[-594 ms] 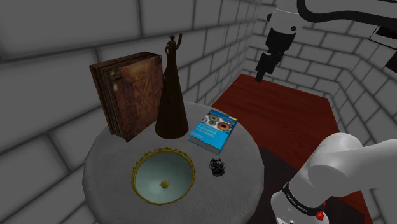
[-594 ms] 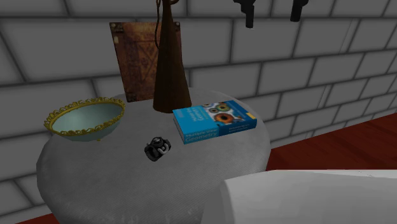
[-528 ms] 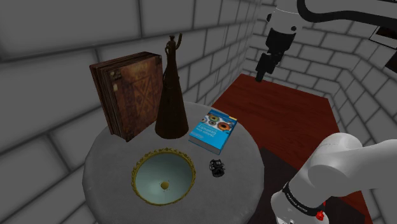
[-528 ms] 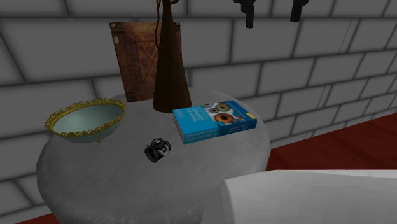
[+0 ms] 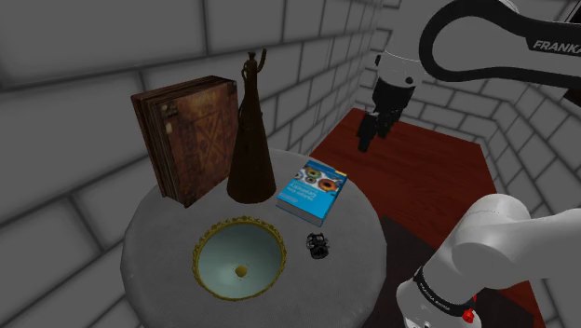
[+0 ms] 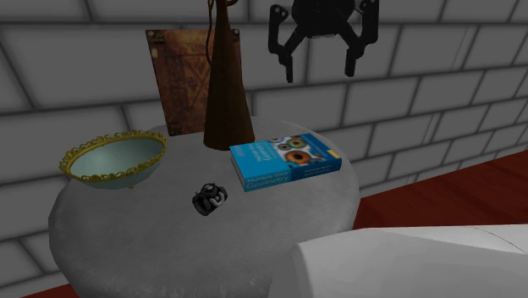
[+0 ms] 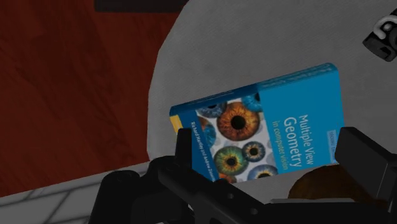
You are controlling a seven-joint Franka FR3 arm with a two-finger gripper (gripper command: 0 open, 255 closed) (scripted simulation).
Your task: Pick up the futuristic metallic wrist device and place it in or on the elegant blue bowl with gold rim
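Gripper is hanging in the air above the far side of the table, clear of everything. In the second exterior view the gripper is sitting high over the blue book, in front of the brick wall. The fingers are standing wide apart and holding nothing.

Wrist device – a small dark, metallic lump – is resting on the grey round table. It is lying just in front of the blue book and beside the bowl, not touching either. In the second exterior view the wrist device is sitting between the bowl and the blue book, nearer the table's front edge.

The bowl is showing a pale blue inside with a gold frilled rim, and it is standing upright on the table.

In the wrist view the gripper is looking down on the blue book, which is showing eye pictures and the title "Multiple View Geometry". The book is lying flat near the edge of the table, with the red floor beyond. The wrist device is peeking in at the corner, well apart from the fingers.

Behind the blue book, a tall dark brown cone is standing upright. A big brown leather-look book is standing on end just beside it.
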